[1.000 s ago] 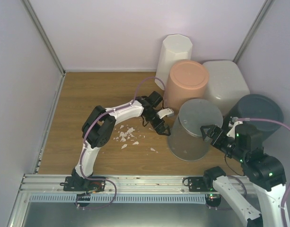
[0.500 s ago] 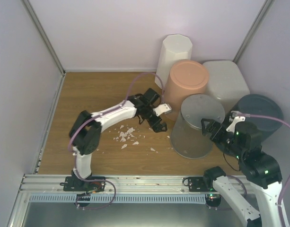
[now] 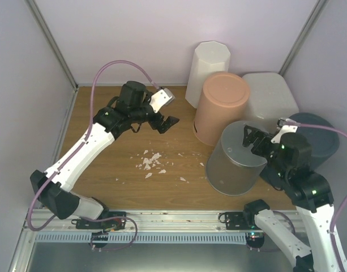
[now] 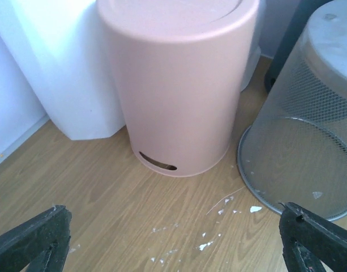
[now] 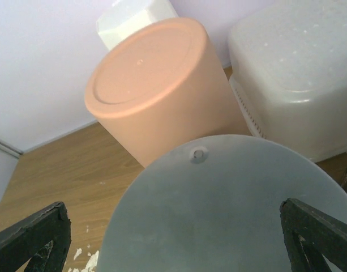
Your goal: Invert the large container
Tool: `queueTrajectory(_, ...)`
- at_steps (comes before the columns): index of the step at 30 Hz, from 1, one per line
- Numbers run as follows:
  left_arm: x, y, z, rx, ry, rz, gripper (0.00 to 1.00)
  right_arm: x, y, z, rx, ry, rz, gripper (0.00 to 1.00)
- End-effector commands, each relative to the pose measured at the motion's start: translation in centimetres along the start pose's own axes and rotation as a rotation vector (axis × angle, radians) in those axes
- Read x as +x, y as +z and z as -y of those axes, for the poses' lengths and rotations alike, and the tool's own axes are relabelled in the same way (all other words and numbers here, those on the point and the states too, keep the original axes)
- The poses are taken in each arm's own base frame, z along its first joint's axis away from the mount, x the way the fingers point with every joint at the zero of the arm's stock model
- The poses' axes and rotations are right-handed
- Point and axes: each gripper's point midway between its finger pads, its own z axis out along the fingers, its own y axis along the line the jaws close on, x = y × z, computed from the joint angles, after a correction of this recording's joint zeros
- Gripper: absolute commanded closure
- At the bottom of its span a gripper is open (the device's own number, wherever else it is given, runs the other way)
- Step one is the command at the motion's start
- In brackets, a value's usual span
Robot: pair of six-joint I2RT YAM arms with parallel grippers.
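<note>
Withdrawal of the left hand (image 3: 163,120) from the bins.
Swung up and back toward the far-left tabletop (image 3: 122,181), now well apart from the peach bin (image 3: 218,107); slight creep of the right hand (image 3: 253,140) over the mesh bin (image 3: 232,167).

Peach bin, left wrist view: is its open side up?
No, the peach bin stands rim down on the wooden table, closed base on top.

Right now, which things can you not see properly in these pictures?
- White tub: top view, its lower edge hides behind the orange bin and grey mesh bin; right wrist view cuts off its right side.
- Dark bin: top view, right arm covers much of it.
- White scraps: too small to identify.
</note>
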Motion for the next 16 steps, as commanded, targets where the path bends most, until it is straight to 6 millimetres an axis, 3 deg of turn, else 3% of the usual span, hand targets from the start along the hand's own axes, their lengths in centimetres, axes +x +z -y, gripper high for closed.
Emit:
queueTrajectory(1, -0.8, -1.8, -3.3, -0.088, -0.026, 0.032, 0.01, -2.6, -3.1, -0.3, -0.033, -0.004, 0.122, 0.0)
queueTrajectory(4, -3.3, -6.2, -6.0, -0.168, -0.058, 0.146, 0.01, -4.2, -4.6, -0.4, -0.044, -0.025, 0.191, 0.0)
queueTrajectory(7, -4.5, -10.2, -7.7, -0.268, -0.062, 0.218, 0.01, -5.9, -5.7, -0.7, -0.044, -0.046, 0.249, 0.0)
queueTrajectory(11, -3.2, -12.6, -9.6, -0.337, -0.103, 0.232, 0.01, -7.5, -6.1, -1.2, -0.038, -0.07, 0.296, 0.0)
queueTrajectory(16, -2.0, -13.7, -10.2, -0.372, -0.116, 0.23, 0.01, -8.3, -6.2, -1.0, -0.005, -0.077, 0.319, 0.0)
